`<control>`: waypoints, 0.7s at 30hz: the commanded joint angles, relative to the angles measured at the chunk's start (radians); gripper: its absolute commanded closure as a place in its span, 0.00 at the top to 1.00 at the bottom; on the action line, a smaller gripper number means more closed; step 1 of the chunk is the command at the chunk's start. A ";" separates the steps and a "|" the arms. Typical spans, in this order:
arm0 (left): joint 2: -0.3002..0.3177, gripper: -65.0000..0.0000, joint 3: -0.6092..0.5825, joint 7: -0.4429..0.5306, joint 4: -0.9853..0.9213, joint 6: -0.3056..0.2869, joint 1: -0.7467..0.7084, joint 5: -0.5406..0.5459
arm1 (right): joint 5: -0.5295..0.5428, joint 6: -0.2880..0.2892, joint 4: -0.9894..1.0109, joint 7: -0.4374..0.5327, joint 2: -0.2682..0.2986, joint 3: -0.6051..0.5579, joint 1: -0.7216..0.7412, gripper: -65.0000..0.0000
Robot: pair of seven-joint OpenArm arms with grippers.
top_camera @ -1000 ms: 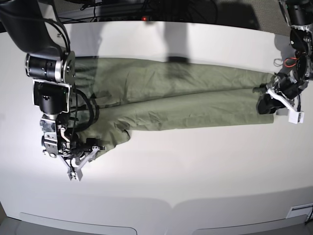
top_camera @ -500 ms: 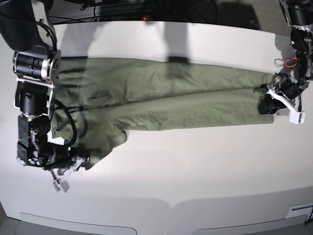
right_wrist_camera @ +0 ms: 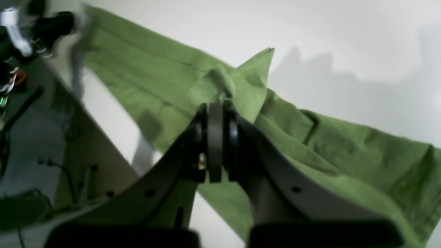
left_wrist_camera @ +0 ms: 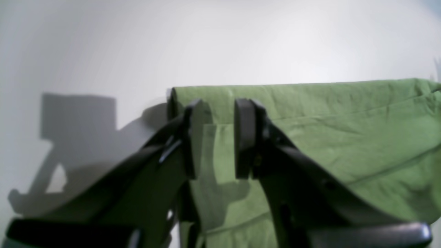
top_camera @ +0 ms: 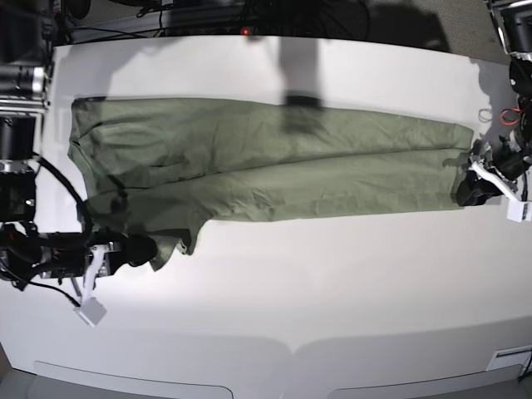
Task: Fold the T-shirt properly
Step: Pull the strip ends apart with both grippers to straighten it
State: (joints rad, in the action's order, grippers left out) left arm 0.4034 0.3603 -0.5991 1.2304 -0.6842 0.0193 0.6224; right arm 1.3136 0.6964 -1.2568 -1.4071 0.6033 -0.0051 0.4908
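Note:
The olive-green T-shirt point(top_camera: 274, 166) lies stretched out lengthwise across the white table point(top_camera: 332, 291), folded into a long band. My right gripper point(top_camera: 150, 249) is at the shirt's lower left corner. The right wrist view shows this gripper point(right_wrist_camera: 215, 106) shut on a pinched tuft of the T-shirt point(right_wrist_camera: 310, 144). My left gripper point(top_camera: 468, 193) sits at the shirt's right end. In the left wrist view its fingers point(left_wrist_camera: 244, 137) stand a little apart, and the T-shirt point(left_wrist_camera: 327, 131) lies beyond the empty gap of the left gripper point(left_wrist_camera: 213, 137).
Dark cables point(top_camera: 208, 17) run along the table's far edge. A red wire point(top_camera: 507, 116) hangs beside the left arm. A small white block point(top_camera: 90, 312) on the right arm sits near the table's left front.
The right arm swung left and its gripper shut on the shirt's lower left corner, dragging it leftward. The left gripper shifted slightly right. The shirt now lies longer.

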 commanded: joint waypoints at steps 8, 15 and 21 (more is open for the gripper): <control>0.029 0.24 0.006 0.021 0.016 -0.007 0.017 0.106 | 0.098 0.002 -0.146 0.011 0.194 0.010 -0.118 0.00; 0.023 0.24 0.006 -0.121 0.144 -0.008 0.019 0.243 | 0.170 0.002 -0.169 0.011 0.314 0.009 -0.203 0.00; 0.024 0.24 0.006 -0.139 0.399 -0.008 0.019 0.195 | 0.170 0.002 -0.169 0.011 0.383 0.009 -0.254 0.00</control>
State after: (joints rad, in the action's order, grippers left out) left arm 0.4084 0.3603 -0.7631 1.6165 -0.6853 0.0216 0.8001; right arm 1.4578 0.6971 -1.4147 -1.4021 0.9585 -0.0074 0.2192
